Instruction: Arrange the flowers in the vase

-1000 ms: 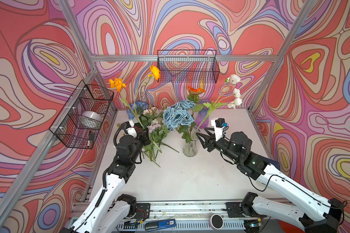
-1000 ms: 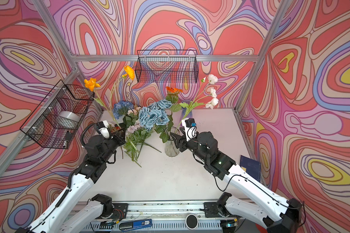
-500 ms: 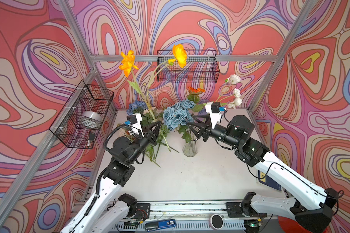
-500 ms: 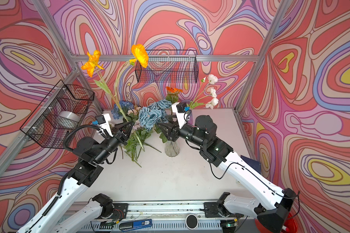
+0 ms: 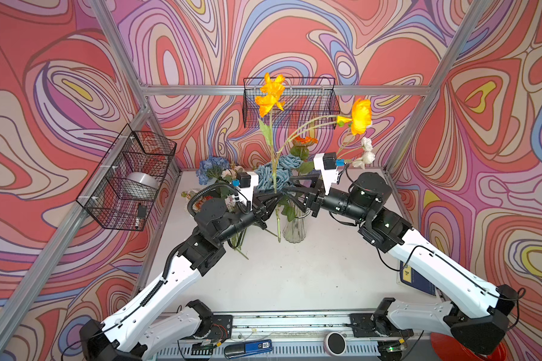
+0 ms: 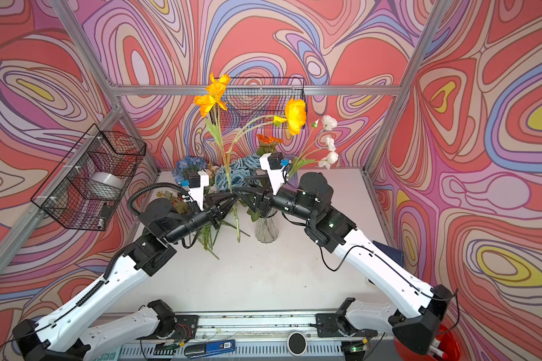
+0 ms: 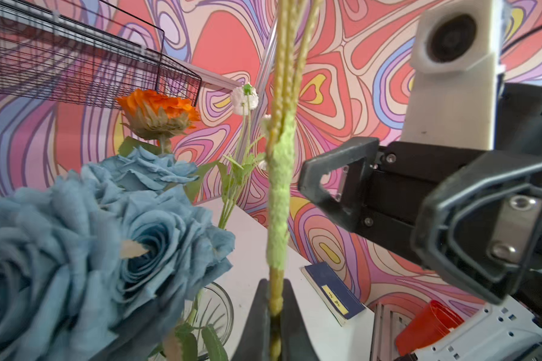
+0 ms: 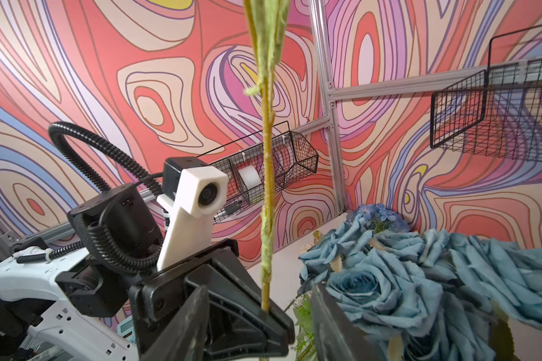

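Around the middle of the tabletop's depth: a clear fluted glass vase [image 5: 293, 229] stands midway along the white tabletop [image 5: 294, 281]. It already holds dusty-blue fabric roses [image 5: 268, 178], an orange daisy-like bloom [image 5: 304, 141] and a spray of white blossoms [image 5: 366, 153].
Left gripper: the black left gripper [image 5: 276, 198] is clamped on the long fuzzy green stem of the orange poppy spray [image 5: 273, 150]. The spray is held upright just beside the vase, its foot hanging outside the glass.
Right gripper: the black right gripper [image 5: 290, 187] reaches in over the vase with its jaws apart. They are aimed at the same stem, the tips just short of it.
Waiting flowers: a blue hydrangea head [image 5: 212, 165] and other loose stems lie toward the far left corner.
Step in hand: apparently a handover or steadying of the poppy spray before insertion.
Next move: the right jaws likely need to close on the stem. A lift would then let the foot clear the rim and drop among the roses without dragging them out.
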Controlling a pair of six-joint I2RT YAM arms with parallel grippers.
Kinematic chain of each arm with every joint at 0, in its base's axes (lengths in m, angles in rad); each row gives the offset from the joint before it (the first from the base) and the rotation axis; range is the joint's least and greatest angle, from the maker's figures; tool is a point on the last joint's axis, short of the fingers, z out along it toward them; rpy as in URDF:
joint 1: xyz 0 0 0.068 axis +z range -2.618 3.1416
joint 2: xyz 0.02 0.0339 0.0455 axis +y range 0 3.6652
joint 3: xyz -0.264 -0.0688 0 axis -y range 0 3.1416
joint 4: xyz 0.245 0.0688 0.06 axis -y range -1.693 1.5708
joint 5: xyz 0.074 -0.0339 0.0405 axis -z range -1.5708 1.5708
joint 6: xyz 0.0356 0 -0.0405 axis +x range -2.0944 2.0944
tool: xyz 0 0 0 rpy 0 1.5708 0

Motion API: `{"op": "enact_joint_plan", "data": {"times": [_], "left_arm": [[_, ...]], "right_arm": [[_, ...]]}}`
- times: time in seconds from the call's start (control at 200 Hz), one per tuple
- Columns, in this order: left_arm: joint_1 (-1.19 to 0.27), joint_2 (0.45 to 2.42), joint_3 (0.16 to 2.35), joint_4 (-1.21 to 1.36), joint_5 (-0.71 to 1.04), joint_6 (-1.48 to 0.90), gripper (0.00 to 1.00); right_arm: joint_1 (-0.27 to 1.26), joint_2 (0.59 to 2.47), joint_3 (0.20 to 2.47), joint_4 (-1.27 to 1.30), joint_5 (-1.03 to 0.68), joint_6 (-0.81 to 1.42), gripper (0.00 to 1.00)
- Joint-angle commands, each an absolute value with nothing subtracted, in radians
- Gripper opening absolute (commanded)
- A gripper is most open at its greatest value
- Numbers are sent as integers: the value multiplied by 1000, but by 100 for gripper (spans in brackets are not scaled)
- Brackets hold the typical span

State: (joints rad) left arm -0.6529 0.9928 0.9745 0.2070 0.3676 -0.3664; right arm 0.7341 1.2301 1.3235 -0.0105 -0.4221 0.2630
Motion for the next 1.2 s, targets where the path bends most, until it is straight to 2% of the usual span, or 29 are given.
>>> {"op": "enact_joint_plan", "data": {"times": [0.0,0.125,0.285,0.386,0.546,0.631,0.651,0.686,0.726,0.761,0.771,1.052,1.192], "left_arm": [[-678,989,1019,190,383,-284,0],[-700,991,1023,182,386,-250,0],[-718,998,1029,153,384,-213,0],[-727,1009,1041,129,383,-191,0],[-733,1020,1049,123,376,-182,0],[-734,1023,1050,127,369,-182,0],[-735,1023,1050,128,367,-183,5],[-735,1022,1048,132,364,-186,25],[-735,1019,1042,137,353,-194,57],[-734,1012,1034,145,333,-202,94],[-734,1009,1031,147,328,-204,99],[-735,868,791,219,-12,-385,100],[-734,808,654,206,-64,-531,100]], "right_arm": [[734,1244,1339,13,-443,287,52],[733,1254,1332,20,-434,294,48],[735,1253,1321,42,-452,310,38],[735,1251,1313,54,-464,321,27],[735,1246,1300,55,-466,323,0],[734,1237,1288,58,-461,321,0],[734,1234,1284,60,-458,321,0],[734,1227,1279,60,-452,318,0],[734,1220,1269,59,-443,316,0],[734,1213,1260,55,-430,312,0],[734,1210,1256,54,-425,311,0],[734,1098,1078,0,-164,273,0],[734,1037,981,-7,-51,283,0]]}}
